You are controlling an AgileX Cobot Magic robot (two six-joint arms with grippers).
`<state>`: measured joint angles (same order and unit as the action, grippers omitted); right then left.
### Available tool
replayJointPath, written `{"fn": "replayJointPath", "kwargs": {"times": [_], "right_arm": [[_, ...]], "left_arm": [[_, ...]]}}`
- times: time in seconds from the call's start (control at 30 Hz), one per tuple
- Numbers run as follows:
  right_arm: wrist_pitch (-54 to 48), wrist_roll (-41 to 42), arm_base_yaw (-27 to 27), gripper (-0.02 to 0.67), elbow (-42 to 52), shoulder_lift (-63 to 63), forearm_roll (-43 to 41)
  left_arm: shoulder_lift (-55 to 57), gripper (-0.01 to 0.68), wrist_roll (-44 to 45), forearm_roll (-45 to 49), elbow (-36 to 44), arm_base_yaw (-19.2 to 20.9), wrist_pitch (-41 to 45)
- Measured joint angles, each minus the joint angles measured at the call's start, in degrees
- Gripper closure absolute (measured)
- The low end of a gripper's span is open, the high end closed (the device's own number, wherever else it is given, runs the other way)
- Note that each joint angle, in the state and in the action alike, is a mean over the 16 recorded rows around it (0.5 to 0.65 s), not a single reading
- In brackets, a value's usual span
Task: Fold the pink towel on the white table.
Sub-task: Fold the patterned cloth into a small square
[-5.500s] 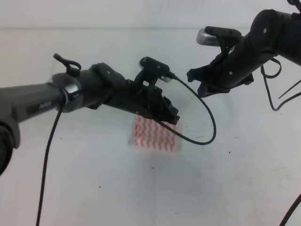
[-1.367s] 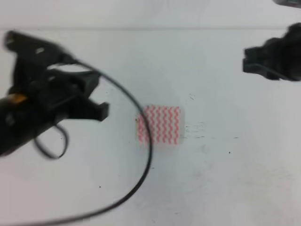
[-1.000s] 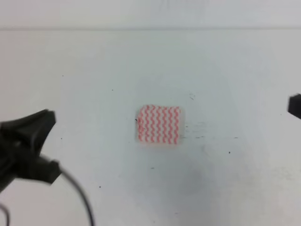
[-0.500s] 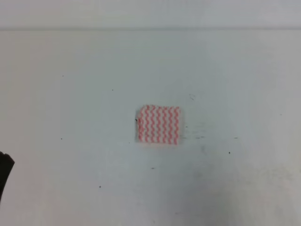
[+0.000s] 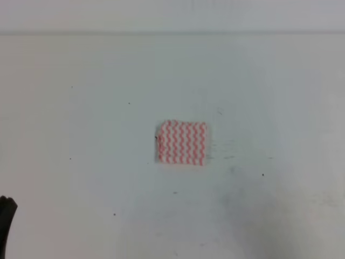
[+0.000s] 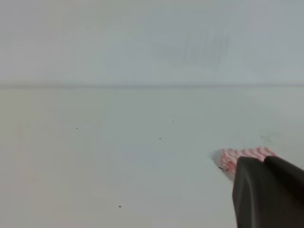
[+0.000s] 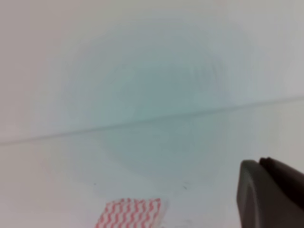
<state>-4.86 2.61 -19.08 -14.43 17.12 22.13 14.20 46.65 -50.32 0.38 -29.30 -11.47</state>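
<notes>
The towel [image 5: 182, 142] lies flat near the middle of the table [image 5: 86, 135] as a small, nearly square folded packet, its pink-and-white zigzag stripes facing up and its edges roughly square to the high view. Nothing touches it, and bare white surface with a few dark specks and faint scuffs surrounds it on all sides. In the high view the only trace of the robot is a dark rounded piece [image 5: 5, 216] cut off at the near left corner, well apart from the towel; which part of the arm it is cannot be told. The left wrist view looks across the table toward its far edge, with the towel [image 6: 244, 154] at the lower right, partly hidden behind the dark fingers of the left gripper [image 6: 266, 194] that rise from the bottom right corner. The two fingers [image 6: 249, 190] there appear close together, with their tips in frame, but the jaw width cannot be told. The right wrist view shows the towel [image 7: 130, 213] low at the bottom edge and the dark right gripper [image 7: 270, 192] at the lower right, clear of the cloth; its opening cannot be judged either.
</notes>
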Motion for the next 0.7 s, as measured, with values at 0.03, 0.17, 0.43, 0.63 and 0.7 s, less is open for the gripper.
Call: {"fn": "replayJointPath", "kwargs": {"times": [0.03, 0.17, 0.43, 0.63, 0.7], "right_arm": [[1.3, 0.2, 0.0, 0.667, 0.8, 0.2, 0.1], [5.3, 0.5, 0.0, 0.667, 4.1, 1.5, 0.2], [7.5, 0.5, 0.0, 0.667, 9.5, 5.4, 1.3], [8.9, 0.5, 0.0, 0.667, 12.2, 7.8, 3.5], [10.2, 0.5, 0.0, 0.667, 12.7, 8.2, 4.3]], "left_arm": [[0.0, 0.675, 0.0, -0.1, 0.2, 0.0, -0.4], [0.0, 0.675, 0.0, -0.4, 0.4, 0.0, -1.0], [0.0, 0.675, 0.0, -0.5, 0.4, 0.0, -1.2], [0.3, 0.675, 0.0, -0.4, 0.7, 0.0, -1.1], [0.4, 0.675, 0.0, -0.4, 0.6, 0.0, -1.1]]}}
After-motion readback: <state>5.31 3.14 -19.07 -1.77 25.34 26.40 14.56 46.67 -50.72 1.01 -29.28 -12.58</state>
